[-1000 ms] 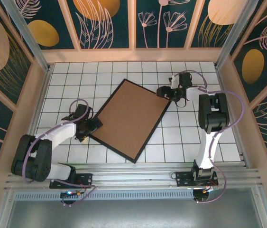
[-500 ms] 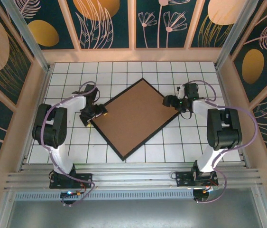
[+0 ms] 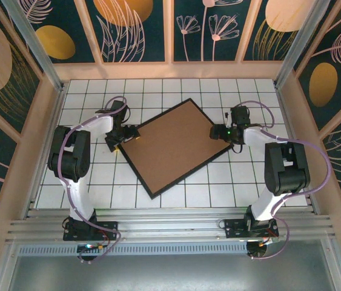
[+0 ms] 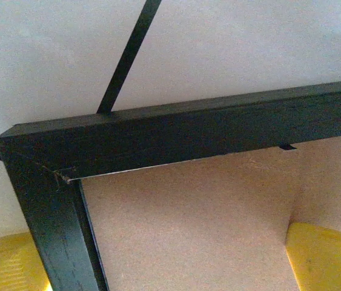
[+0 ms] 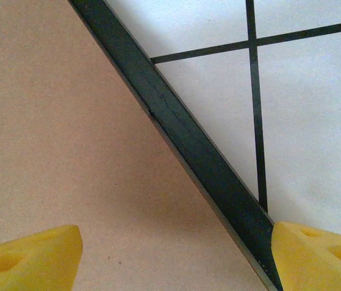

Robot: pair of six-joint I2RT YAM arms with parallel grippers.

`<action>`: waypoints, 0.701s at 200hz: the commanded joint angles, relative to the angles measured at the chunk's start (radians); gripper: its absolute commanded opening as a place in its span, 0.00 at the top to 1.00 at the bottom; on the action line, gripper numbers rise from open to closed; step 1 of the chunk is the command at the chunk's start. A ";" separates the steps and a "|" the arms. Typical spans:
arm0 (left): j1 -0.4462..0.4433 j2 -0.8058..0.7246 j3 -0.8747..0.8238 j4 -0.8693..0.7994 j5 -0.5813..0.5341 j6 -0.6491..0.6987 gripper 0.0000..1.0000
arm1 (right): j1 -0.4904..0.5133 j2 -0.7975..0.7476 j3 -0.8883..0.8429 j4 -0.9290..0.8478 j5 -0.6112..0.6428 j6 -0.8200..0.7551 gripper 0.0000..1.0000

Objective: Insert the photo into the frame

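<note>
Frame [image 3: 135, 174] flat mid-table, turned diagonal, a gripper at each side corner.
White tiled table [image 3: 218, 182] w/ black grid lines; the frame's narrow black rim encloses a plain brown board [image 3: 175, 147], facing up. L gripper [image 3: 123, 136] sits at the frame's left corner, R gripper [image 3: 218, 132] at its right corner. L wrist cam: fingers spread wide, yellow pads [image 4: 331, 257] either side of the rim's corner, no pinch. R wrist cam: fingers also spread, one pad [image 5: 28, 257] over the board, the other [image 5: 318, 257] on the tile side just at the rim's outer edge, rim running btw them.
</note>
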 commanded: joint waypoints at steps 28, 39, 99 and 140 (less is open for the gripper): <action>0.011 0.087 0.027 0.627 0.007 0.101 0.04 | 0.028 0.022 0.043 -0.073 0.043 -0.046 0.19; 0.010 0.086 0.024 0.629 0.008 0.102 0.04 | 0.029 0.027 0.048 -0.082 0.051 -0.050 0.19; 0.011 0.091 0.027 0.634 0.013 0.103 0.04 | 0.037 0.043 0.067 -0.117 0.070 -0.065 0.19; 0.011 0.099 0.036 0.632 0.014 0.106 0.04 | 0.036 0.048 0.067 -0.131 0.069 -0.069 0.19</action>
